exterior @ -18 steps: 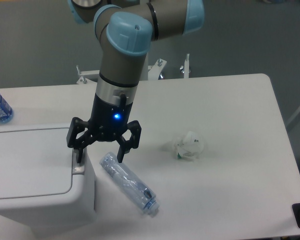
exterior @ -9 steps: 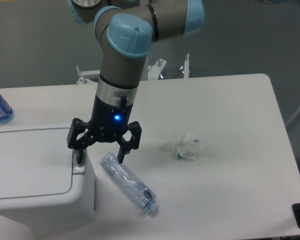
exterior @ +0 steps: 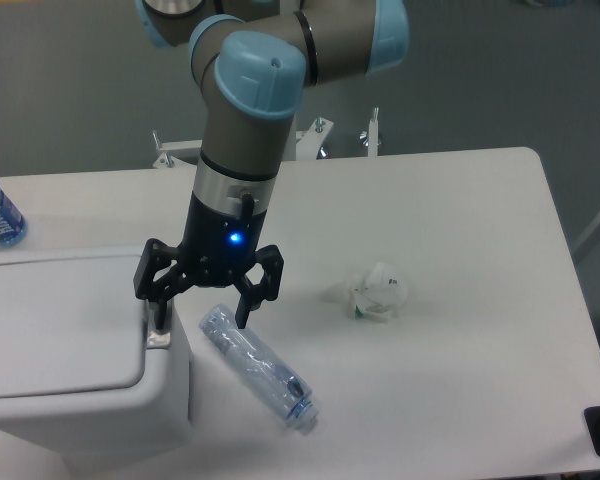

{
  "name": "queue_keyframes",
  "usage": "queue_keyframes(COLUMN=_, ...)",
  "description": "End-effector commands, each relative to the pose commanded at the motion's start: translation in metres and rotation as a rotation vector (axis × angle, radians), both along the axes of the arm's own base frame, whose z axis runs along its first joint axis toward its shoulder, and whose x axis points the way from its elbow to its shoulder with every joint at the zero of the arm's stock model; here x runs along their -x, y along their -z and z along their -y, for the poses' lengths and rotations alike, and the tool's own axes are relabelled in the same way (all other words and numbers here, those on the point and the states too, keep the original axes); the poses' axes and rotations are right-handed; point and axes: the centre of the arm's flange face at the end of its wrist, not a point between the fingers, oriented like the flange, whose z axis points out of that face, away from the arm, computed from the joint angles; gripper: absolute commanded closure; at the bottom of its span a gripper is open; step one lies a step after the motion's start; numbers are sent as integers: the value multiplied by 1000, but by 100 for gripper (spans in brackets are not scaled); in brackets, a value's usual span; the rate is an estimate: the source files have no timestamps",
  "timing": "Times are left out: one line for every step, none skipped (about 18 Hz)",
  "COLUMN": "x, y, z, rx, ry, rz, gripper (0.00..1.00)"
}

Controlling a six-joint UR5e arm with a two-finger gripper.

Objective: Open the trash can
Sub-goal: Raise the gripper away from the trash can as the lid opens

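Holding nearly unchanged, the spread-fingered end effector (exterior: 200,315) keeps one fingertip on the trash can (exterior: 70,350) latch.

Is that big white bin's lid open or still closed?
Closed. The trash can lid lies flat and flush on top, while one of the gripper's spread fingers sits at its grey latch.

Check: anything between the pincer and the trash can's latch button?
Nothing visible. The open pincer has one finger right at the grey latch button on the trash can. The clear bottle lies off to the side on the table.
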Motion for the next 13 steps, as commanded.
queue_keyframes(x=1, y=2, z=-1, rx=2, ry=0, rz=2, gripper=0)
queue_keyframes(x=1, y=2, z=-1, rx=2, ry=0, rz=2, gripper=0)
queue_keyframes(x=1, y=1, z=-1, rx=2, ry=0, rz=2, gripper=0)
queue_keyframes(x=1, y=-2, z=-1, rx=-3, ry=0, rz=-3, gripper=0)
queue_keyframes(x=1, y=-8, z=-1, rx=-12, ry=1, rz=-11, gripper=0)
queue_keyframes(x=2, y=-19, z=-1, rx=-29, ry=2, rz=-27, gripper=0)
queue_keyframes(x=7, y=-30, z=0, rx=-46, ry=9, rz=-51, gripper=0)
queue_keyframes(x=10, y=-39, z=3, rx=-57, ry=36, rz=-86, gripper=0)
queue_keyframes(x=22, y=-47, z=9, rx=-66, ry=60, rz=-132, gripper=0)
queue_keyframes(x=33, y=-58, z=21, rx=-62, ry=60, rz=-180, gripper=0)
queue_keyframes(x=44, y=-70, z=33, rx=-50, ry=41, rz=-230, gripper=0)
queue_keyframes(x=51, y=-75, z=39, rx=-32, ry=22, rz=-266, gripper=0)
queue_keyframes(x=57, y=-76, z=44, rx=-6, ry=9, rz=-302, gripper=0)
